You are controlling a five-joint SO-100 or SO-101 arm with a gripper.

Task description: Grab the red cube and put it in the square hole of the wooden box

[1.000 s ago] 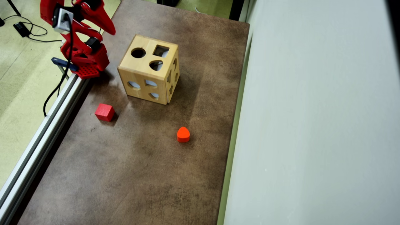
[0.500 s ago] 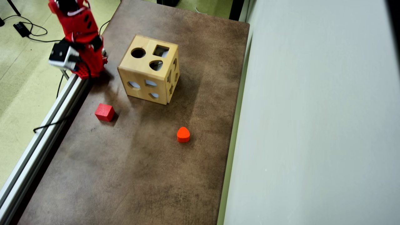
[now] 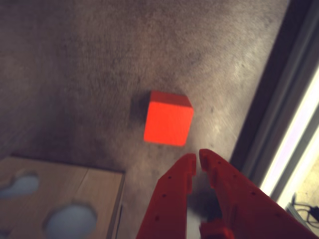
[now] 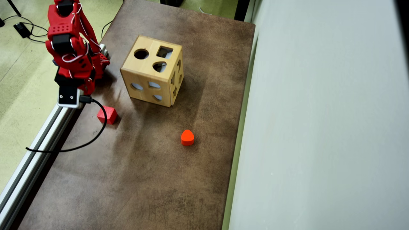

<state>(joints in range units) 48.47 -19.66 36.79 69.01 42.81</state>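
Wrist view: red plastic pincer (image 3: 196, 158), tips nearly shut and empty, sits at 5 o'clock of glossy red cube (image 3: 168, 118) on mottled brown bench (image 3: 75, 59); pale wooden box (image 3: 60, 199) at 8 o'clock.

Arm (image 4: 68, 48): red, folded over the table's left edge in the overhead view.
Wrist camera (image 4: 68, 96): white, at the arm's lower end.
Gripper (image 3: 198, 160): enters the wrist view from below; fingertips nearly touching, holding nothing.
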